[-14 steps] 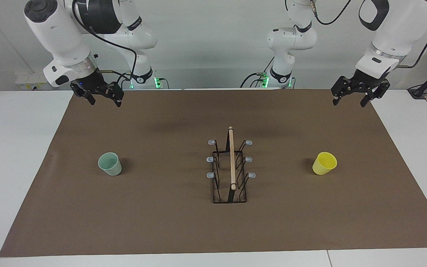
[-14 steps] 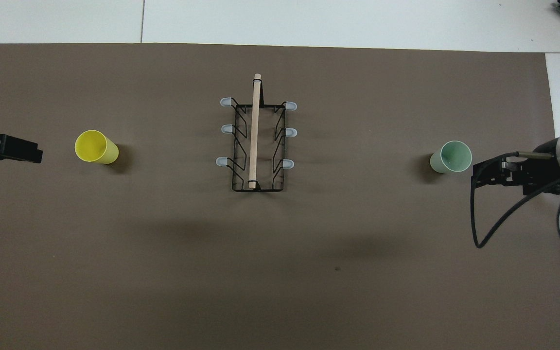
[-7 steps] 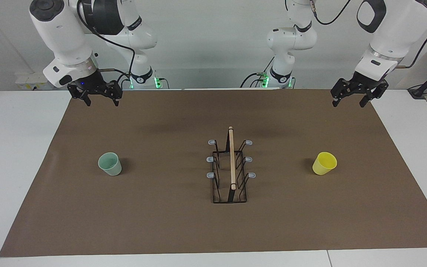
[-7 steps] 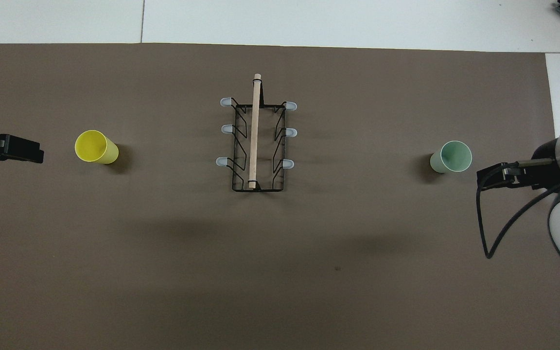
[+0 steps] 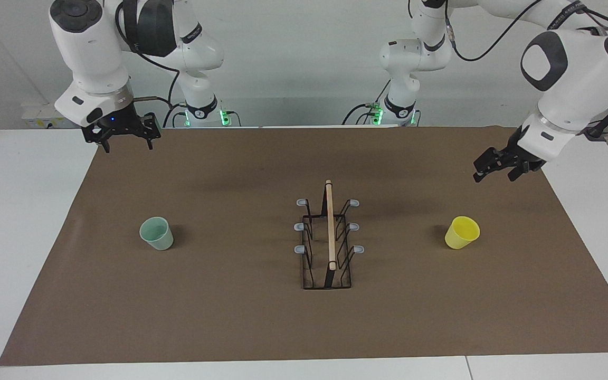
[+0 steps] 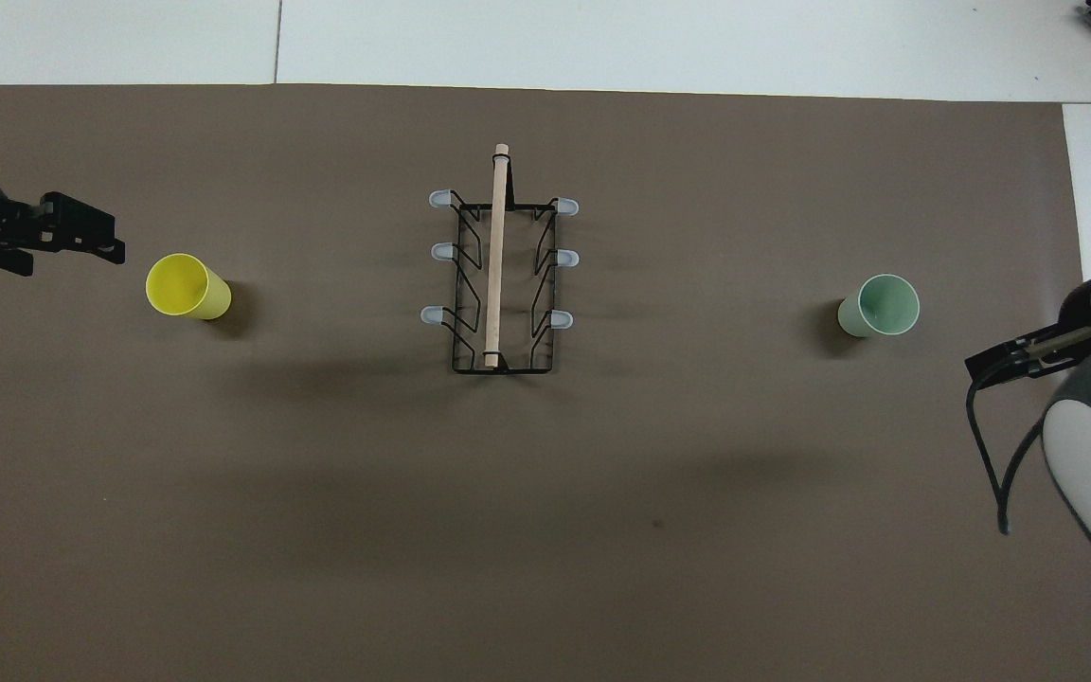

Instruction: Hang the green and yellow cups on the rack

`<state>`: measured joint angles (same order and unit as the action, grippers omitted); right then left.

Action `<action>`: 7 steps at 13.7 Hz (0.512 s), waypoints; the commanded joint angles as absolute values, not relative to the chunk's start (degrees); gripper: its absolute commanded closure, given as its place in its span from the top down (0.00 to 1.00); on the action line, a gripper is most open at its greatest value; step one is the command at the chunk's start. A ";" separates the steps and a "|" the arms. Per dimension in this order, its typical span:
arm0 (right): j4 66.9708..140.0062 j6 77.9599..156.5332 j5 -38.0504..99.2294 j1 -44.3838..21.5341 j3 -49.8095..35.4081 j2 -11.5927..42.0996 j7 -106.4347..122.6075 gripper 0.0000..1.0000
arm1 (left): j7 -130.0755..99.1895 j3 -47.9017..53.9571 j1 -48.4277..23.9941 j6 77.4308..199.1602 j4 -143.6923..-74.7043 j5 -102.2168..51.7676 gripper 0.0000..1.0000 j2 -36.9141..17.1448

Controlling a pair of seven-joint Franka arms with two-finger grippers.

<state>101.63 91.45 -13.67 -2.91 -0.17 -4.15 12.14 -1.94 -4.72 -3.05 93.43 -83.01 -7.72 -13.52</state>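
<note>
The pale green cup [image 5: 156, 233] stands upright on the mat toward the right arm's end; it also shows in the overhead view [image 6: 879, 306]. The yellow cup [image 5: 462, 233] stands upright toward the left arm's end, also in the overhead view [image 6: 187, 286]. The black wire rack [image 5: 329, 243] with its wooden rod stands between them at mid-table [image 6: 500, 275], with nothing on its prongs. My left gripper [image 5: 494, 177] is open and empty in the air, over the mat beside the yellow cup [image 6: 115, 237]. My right gripper [image 5: 127, 145] is open and empty, raised over the mat's side near the green cup.
A brown mat [image 5: 230, 316] covers most of the white table [image 5: 19, 237]. The right arm's cable [image 6: 991, 455] hangs over the mat's edge by the green cup. Only the two cups and the rack stand on the mat.
My left gripper has come down and moved away from the robots, closer to the yellow cup. My right gripper has drawn slightly toward its own end of the table. The cups and rack have not moved.
</note>
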 commanded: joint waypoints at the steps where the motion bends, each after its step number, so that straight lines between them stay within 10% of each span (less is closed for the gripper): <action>1: 106.25 91.32 -19.67 -6.49 -0.44 -5.27 14.15 1.00 | -9.82 -6.58 -2.72 90.62 -75.08 -11.68 1.00 -20.28; 7: 112.05 92.02 -30.82 -12.73 -0.44 -2.83 18.36 1.00 | -30.19 -9.23 -1.68 89.03 -62.33 -16.51 1.00 -34.96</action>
